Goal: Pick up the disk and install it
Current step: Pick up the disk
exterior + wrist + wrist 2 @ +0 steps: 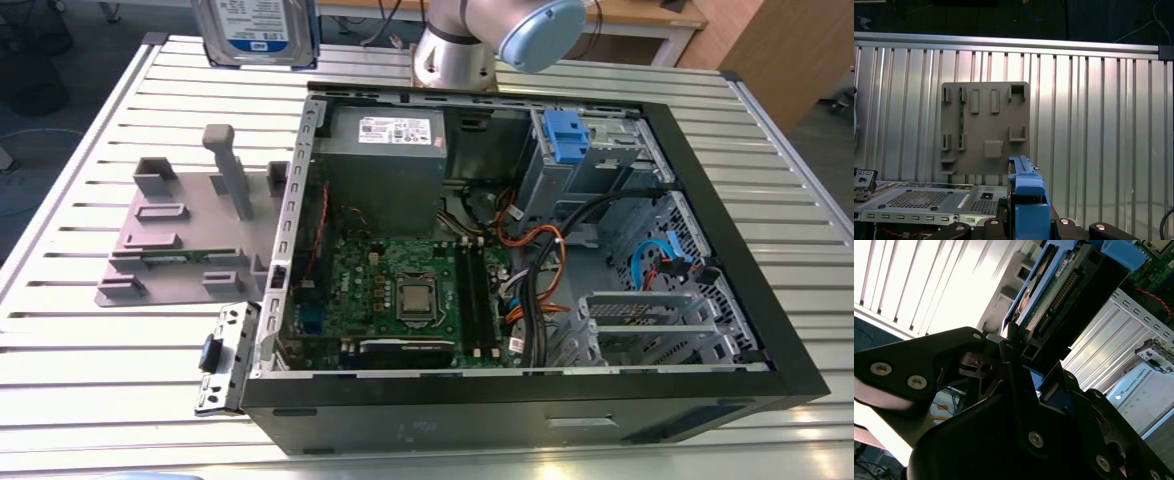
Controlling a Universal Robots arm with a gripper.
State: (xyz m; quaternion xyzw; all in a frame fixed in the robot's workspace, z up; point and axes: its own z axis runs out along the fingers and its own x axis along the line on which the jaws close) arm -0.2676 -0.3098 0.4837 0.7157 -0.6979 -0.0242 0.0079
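Gripper [1029,355] jaws closed on disk [254,30], gripped by its edge (blue bracket [1028,200] between fingers in first wrist view). Disk is at exterior view's top left, raised over table [80,340], apart from open PC case [534,410]. Grey fixture [180,235] lies beside case.

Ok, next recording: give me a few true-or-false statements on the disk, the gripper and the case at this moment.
1. The gripper is shut on the disk. True.
2. The disk sits in a bay inside the computer case. False: it is held up in the air, outside the case.
3. The case lies open, with the motherboard showing. True.
4. The grey fixture plate lies to the exterior view's right of the case. False: it lies to the exterior view's left, on the table.
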